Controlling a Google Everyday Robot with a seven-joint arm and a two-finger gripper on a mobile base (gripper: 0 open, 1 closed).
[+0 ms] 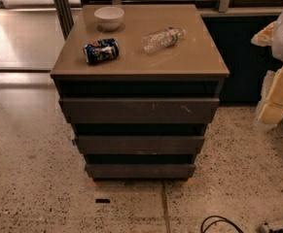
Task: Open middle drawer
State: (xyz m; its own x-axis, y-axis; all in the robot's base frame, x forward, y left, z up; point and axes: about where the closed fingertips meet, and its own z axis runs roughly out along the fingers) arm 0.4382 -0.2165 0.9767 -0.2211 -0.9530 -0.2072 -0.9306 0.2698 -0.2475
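A dark grey-brown cabinet (140,62) stands on the speckled floor with three handleless drawer fronts stacked one above another. The middle drawer (140,144) is the wide, shallow front in between, and it looks shut, with a dark gap above it. The taller top drawer front (138,110) has small pale scratches. The narrowest bottom drawer front (140,171) sits just above the floor. My gripper (279,89), white and pale yellow, is at the right edge of the camera view, well to the right of the cabinet and touching nothing.
On the cabinet top are a white bowl (109,17), a blue can (101,50) on its side and a clear plastic bottle (163,38) on its side. A black cable (221,223) lies on the floor at the front right. A dark wall panel (243,57) is behind on the right.
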